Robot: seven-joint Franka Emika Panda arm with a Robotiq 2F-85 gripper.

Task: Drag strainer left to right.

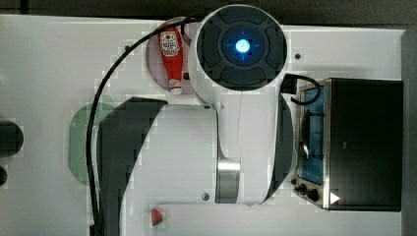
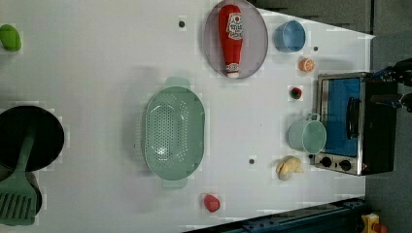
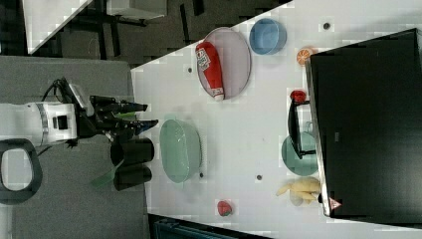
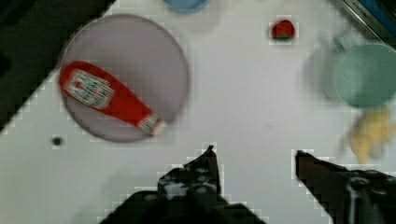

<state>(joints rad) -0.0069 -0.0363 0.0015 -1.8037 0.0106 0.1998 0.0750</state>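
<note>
The strainer (image 2: 174, 131) is a pale mint-green oval colander with small holes. It stands upright on the white table, left of middle in the left view. In the top view the arm covers part of the strainer (image 1: 78, 135). My gripper (image 3: 152, 113) hangs above the table, at the left view's... right view's left of the strainer (image 3: 180, 149) and apart from it. In the wrist view my gripper (image 4: 254, 156) is open, with bare table between its two black fingers (image 4: 205, 168).
A grey-pink plate (image 2: 257, 43) holds a red ketchup bottle (image 2: 231, 39). A blue cup (image 2: 290, 36), a teal cup (image 2: 307, 136) and a toaster oven (image 2: 350, 121) stand at the left view's right. A black pot (image 2: 29, 138) with a green spatula sits at the left view's left. Small toy foods lie around.
</note>
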